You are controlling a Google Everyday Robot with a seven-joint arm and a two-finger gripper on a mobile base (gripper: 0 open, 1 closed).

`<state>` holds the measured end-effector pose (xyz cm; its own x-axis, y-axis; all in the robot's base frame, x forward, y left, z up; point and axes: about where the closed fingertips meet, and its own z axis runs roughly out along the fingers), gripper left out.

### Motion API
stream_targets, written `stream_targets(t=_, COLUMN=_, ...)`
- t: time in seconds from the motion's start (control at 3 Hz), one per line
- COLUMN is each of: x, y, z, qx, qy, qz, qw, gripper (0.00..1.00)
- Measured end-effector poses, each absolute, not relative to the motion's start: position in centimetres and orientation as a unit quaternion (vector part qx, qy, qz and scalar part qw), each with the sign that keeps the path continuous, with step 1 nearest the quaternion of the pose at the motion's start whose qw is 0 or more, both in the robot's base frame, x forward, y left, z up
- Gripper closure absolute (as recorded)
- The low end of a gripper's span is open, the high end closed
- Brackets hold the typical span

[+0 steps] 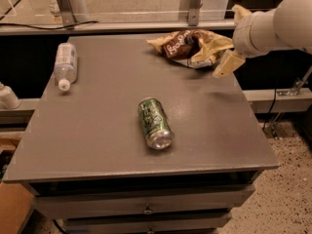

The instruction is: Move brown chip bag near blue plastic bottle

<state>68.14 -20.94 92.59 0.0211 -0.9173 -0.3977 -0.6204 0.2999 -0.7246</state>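
Note:
The brown chip bag (187, 47) lies crumpled at the back right of the grey table (107, 145). The blue plastic bottle (65, 64) lies on its side at the back left, with its white cap pointing to the front. My gripper (232, 38) is at the bag's right edge. It is open, with one tan finger (225, 66) low beside the bag and the other one above it. It holds nothing. The bag and the bottle are far apart.
A green soda can (155, 123) lies on its side in the middle of the table, towards the front. A rail with metal posts (190, 4) runs behind the table. Drawers (146, 206) sit below the front edge.

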Motion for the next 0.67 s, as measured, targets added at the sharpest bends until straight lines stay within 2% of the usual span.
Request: stream_targets(t=0.67, x=69.1, y=-21.8, z=100.7, qx=-0.535, qy=0.663, qz=-0.202, qw=0.484, gripper=0.0)
